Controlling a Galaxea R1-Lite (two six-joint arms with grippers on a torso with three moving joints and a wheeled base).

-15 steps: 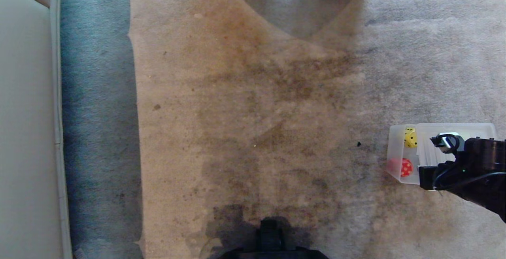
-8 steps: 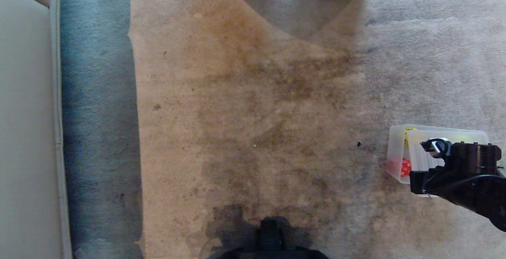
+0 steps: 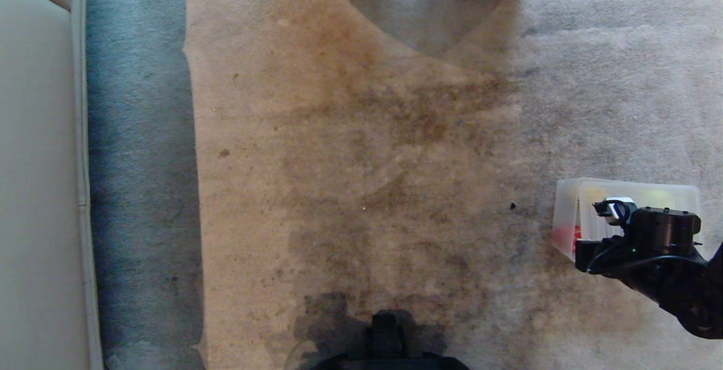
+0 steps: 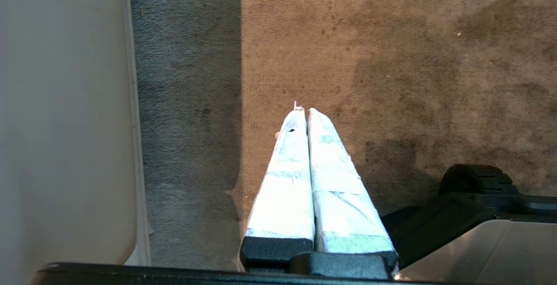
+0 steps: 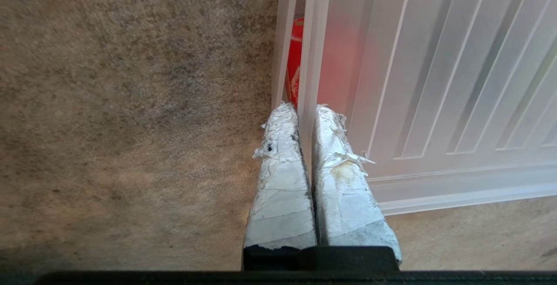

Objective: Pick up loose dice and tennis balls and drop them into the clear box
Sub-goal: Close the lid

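Two taped fingers pinch the ribbed lid's edge — over the clear box.

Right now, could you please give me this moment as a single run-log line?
right gripper: shut on lid edge, over clear box | red die: inside box | left gripper: shut, idle above carpet

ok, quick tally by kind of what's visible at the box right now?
Clear box: 1
Ribbed lid: 1, its edge pinched by the right gripper
Red die: 1, seen in the gap beside the lid's edge
Other contents: only yellowish tints through the lid, cannot count
Total: 3 countable things
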